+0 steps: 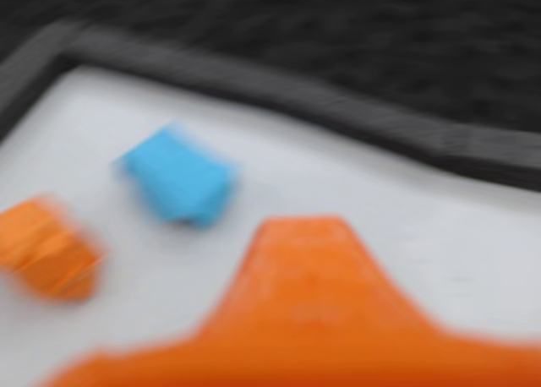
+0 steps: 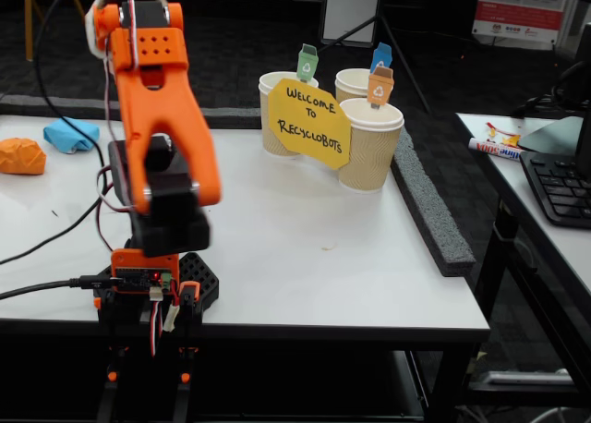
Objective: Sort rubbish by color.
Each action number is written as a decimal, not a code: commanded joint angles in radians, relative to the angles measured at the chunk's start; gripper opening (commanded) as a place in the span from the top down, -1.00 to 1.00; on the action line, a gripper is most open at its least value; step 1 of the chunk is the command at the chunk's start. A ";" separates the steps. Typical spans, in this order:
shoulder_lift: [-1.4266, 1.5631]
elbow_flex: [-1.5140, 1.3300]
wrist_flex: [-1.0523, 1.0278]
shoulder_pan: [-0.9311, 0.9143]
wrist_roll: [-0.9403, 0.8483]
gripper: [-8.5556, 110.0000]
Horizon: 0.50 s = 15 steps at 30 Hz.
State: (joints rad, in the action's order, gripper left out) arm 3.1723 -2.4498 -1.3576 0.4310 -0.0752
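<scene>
**Two paper wads lying near the far left of the table, arm folded over its base**

In the fixed view, an orange wad (image 2: 20, 155) is seen at the left edge of the white table (image 2: 305, 257), and a light blue wad (image 2: 70, 133) lies just beside it, closer to the far edge. The two are shown close together but whether they touch cannot be told. A pale green wad is not seen in either view.

In the wrist view, heavily blurred, the light blue wad (image 1: 179, 176) is shown on the white surface with the orange wad (image 1: 46, 248) lower and to its left, a clear strip of table between them. A dark foam border (image 1: 338, 108) runs along the table's edge behind them. An orange part of the claw (image 1: 313, 319) fills the bottom of this view; only this one part is visible, so whether the claw is apart or together cannot be told.

The orange arm (image 2: 157, 109) is seen raised above its base (image 2: 152, 284), which is clamped at the near edge, left of centre. Three paper cups (image 2: 367, 151) with small coloured tags are grouped near the far right corner, fronted by a yellow sign (image 2: 309, 123). A keyboard (image 2: 563, 187) rests on a neighbouring desk at the right.
</scene>
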 commanded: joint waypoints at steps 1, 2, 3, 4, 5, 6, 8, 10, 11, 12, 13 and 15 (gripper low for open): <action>0.012 -0.005 0.003 0.204 -0.011 0.78; 0.012 -0.017 0.006 0.232 -0.011 0.78; 0.012 -0.026 0.017 0.242 -0.011 0.78; 0.012 -0.038 0.031 0.245 -0.011 0.77; 0.012 -0.052 0.044 0.245 -0.011 0.76; 0.012 -0.064 0.058 0.247 -0.011 0.76; 0.012 -0.087 0.083 0.256 -0.011 0.76; 0.012 -0.098 0.092 0.276 -0.011 0.76; 0.012 -0.103 0.092 0.288 -0.011 0.76; 0.012 -0.106 0.095 0.299 -0.011 0.76; 0.012 -0.107 0.097 0.313 -0.011 0.76; 0.011 -0.115 0.097 0.341 -0.011 0.76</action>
State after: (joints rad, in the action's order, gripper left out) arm 3.1692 -2.5894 -1.2931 0.7210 -0.0752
